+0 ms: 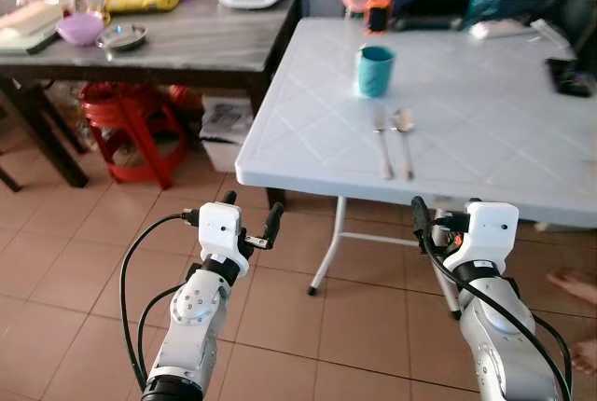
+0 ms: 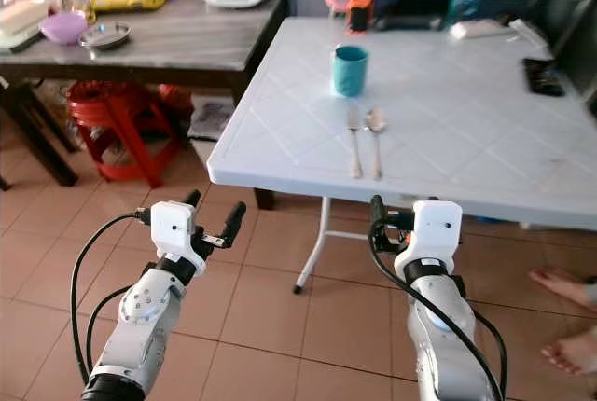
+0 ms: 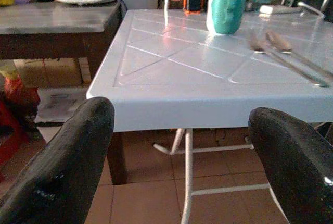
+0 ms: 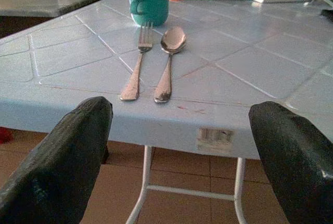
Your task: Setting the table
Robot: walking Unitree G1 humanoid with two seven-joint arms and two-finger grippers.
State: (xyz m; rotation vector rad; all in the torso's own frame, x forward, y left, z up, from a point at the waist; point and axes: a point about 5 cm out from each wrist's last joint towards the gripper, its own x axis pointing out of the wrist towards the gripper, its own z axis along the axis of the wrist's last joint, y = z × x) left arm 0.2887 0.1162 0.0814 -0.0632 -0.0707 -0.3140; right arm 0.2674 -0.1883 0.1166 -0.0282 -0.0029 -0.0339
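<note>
On the white table (image 1: 485,131), fork (image 1: 381,143) and spoon (image 1: 404,140) lie side by side, teal cup (image 1: 375,71) just behind. My left gripper (image 1: 250,224) and right gripper (image 1: 446,219) hover in front of the edge, both spread wide, empty.

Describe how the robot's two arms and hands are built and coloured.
Both arms are silver metal with round joints and looping black cables. The left hand and right hand each have a white boxy housing carrying two long black fingers; the wrist views show rounded, glossy finger pads.
</note>
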